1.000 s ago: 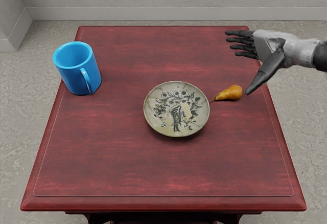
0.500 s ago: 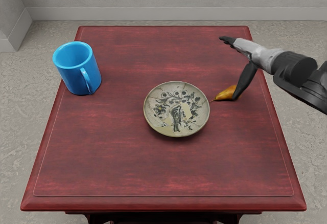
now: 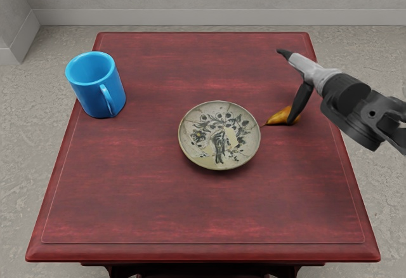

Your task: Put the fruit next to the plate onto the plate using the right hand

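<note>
The pear [image 3: 279, 117] lies on its side on the table [image 3: 190, 208], toward the right edge and about halfway between the far and near edges, with its thin stem end pointing left at the plate [image 3: 184, 135]. Pear and plate sit just beside each other with a sliver of red wood between them, and the plate holds nothing. The right hand [image 3: 306, 73] comes in from the right edge, seen edge-on. Its fingers [image 3: 288, 56] stretch straight to the left and toward the far edge. The thumb [image 3: 300, 103] hangs down, spread away from them, and covers the pear's fat end. The hand is open and has hold of nothing, and whether the thumb tip touches the fruit cannot be told. Wide bare wood runs along the near edge and across the left half. The only other thing is a blue mug [image 3: 95, 84], upright near the far left corner and well apart from the plate. A narrow strip of table separates the pear from the right edge. A second ago the hand floated above the far right corner, palm showing, clear of the pear. Since then it has turned edge-on and dropped to the fruit, and the dark forearm [image 3: 358, 110] now reaches further in over the right edge. Pear, plate and mug have not moved.
</note>
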